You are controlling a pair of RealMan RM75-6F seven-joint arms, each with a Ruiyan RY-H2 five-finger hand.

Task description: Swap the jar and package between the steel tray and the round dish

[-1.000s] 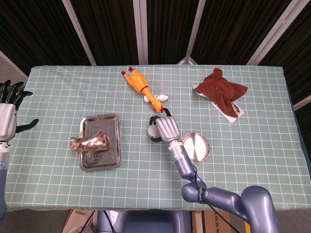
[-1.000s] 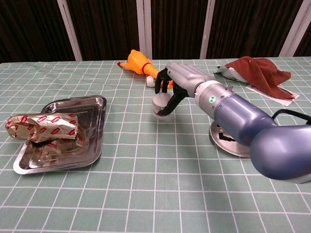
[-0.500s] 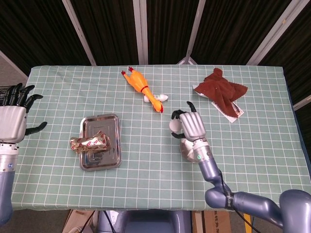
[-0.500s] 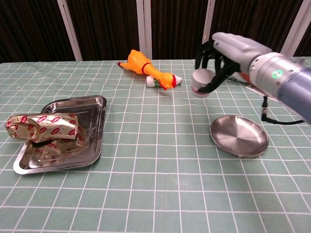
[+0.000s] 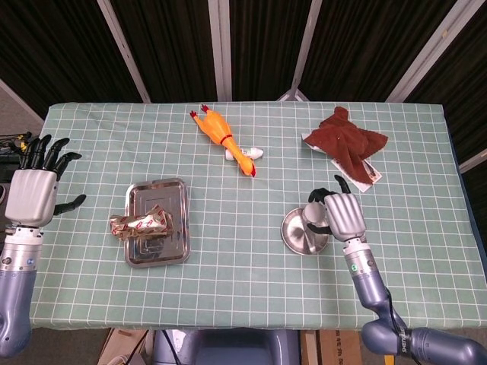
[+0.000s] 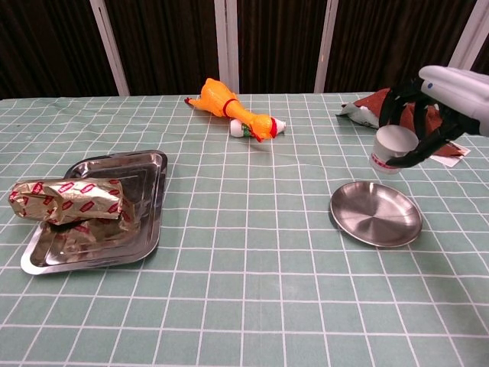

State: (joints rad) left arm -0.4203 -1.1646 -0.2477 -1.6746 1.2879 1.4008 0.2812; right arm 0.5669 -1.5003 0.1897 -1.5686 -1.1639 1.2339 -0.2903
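Observation:
My right hand (image 5: 344,215) (image 6: 439,103) grips a small white jar (image 6: 392,147) (image 5: 316,214) and holds it in the air just above the far right part of the round steel dish (image 6: 374,213) (image 5: 300,233). The dish itself has nothing in it. On the left, a gold and red foil package (image 5: 141,224) (image 6: 69,200) lies across the steel tray (image 5: 158,194) (image 6: 137,167), sticking out over its left rim. My left hand (image 5: 36,188) hovers open above the table's left edge, apart from the tray.
A rubber chicken (image 5: 226,141) (image 6: 231,108) lies at the back centre. A brown cloth (image 5: 348,141) (image 6: 403,108) on a packet sits at the back right, just behind my right hand.
My right hand has carried the jar from the table's middle to the right and now holds it over the round dish. The left hand has drifted slightly right and down.

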